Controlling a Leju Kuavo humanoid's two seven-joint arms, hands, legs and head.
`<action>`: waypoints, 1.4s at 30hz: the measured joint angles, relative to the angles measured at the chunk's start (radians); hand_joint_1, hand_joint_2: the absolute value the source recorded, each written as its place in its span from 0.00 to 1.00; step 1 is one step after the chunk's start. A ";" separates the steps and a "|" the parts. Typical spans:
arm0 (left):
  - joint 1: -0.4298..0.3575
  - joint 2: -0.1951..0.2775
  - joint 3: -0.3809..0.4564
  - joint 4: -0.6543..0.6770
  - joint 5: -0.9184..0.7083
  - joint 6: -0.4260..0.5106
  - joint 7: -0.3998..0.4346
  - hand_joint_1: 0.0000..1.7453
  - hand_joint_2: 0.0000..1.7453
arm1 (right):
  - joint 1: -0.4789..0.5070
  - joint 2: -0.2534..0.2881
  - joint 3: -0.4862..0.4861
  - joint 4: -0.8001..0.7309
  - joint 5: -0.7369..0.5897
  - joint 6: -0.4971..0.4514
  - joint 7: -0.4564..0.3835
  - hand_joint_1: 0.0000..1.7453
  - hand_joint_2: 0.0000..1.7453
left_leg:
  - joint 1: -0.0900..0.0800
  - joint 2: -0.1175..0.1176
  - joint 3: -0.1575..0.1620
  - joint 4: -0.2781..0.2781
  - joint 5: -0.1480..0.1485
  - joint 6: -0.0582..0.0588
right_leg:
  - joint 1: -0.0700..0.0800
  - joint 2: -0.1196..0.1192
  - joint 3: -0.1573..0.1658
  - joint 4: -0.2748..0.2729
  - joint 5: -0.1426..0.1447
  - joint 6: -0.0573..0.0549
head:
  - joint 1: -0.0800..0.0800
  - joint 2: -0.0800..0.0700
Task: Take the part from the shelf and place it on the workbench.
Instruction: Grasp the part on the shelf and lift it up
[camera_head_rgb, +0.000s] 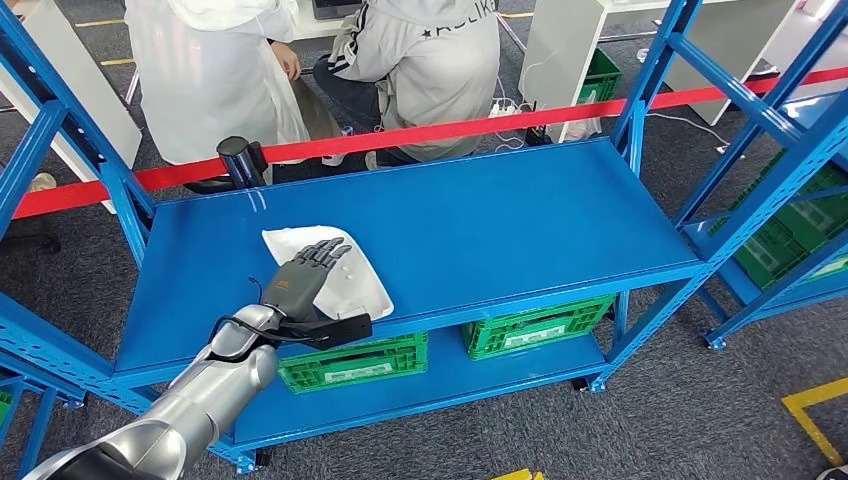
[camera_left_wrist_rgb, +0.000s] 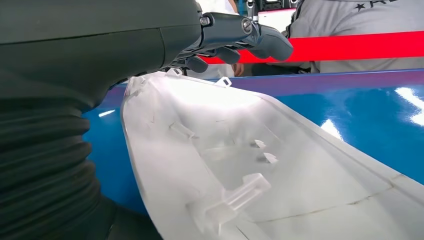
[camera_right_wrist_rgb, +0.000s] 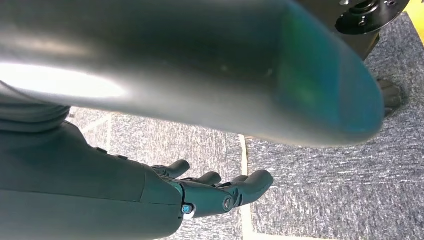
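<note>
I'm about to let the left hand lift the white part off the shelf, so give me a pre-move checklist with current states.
1. Left hand over the white part: ok.
2. Fingers closed on the part: not yet; they extend above it in the left wrist view.
3. Part resting on the blue shelf: ok.
4. Shelf surface near the part free of other items: ok.
5. Right hand clear of the shelf, over the carpet: ok.
6. People behind the red barrier tape: ok.

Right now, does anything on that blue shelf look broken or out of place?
Perhaps. The white part under the left robot hand shows a thin crack-like line across its inner surface near one end. Otherwise it lies flat on the blue shelf.
</note>
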 joint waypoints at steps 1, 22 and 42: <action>0.000 0.000 0.000 0.000 0.001 0.000 -0.004 0.00 1.00 | 0.000 0.000 0.000 0.000 0.001 0.000 0.000 0.00 0.00 | 0.000 0.000 0.000 0.000 0.000 0.000 | 0.000 0.000 0.000 0.000 0.000 0.000 | 0.000 0.000; 0.014 0.005 0.007 -0.006 0.013 0.014 -0.031 0.00 1.00 | 0.000 0.000 -0.011 0.000 0.010 0.002 -0.006 0.00 0.00 | 0.000 0.000 0.000 0.000 0.000 0.000 | 0.000 0.000 0.000 0.000 0.000 0.000 | 0.000 0.000; 0.022 0.011 0.008 -0.014 0.021 0.037 -0.037 0.00 1.00 | 0.000 0.000 -0.014 0.000 0.020 0.010 0.008 0.00 0.00 | 0.000 0.000 0.000 0.000 0.000 0.000 | 0.000 0.000 0.000 0.000 0.000 0.000 | 0.000 0.000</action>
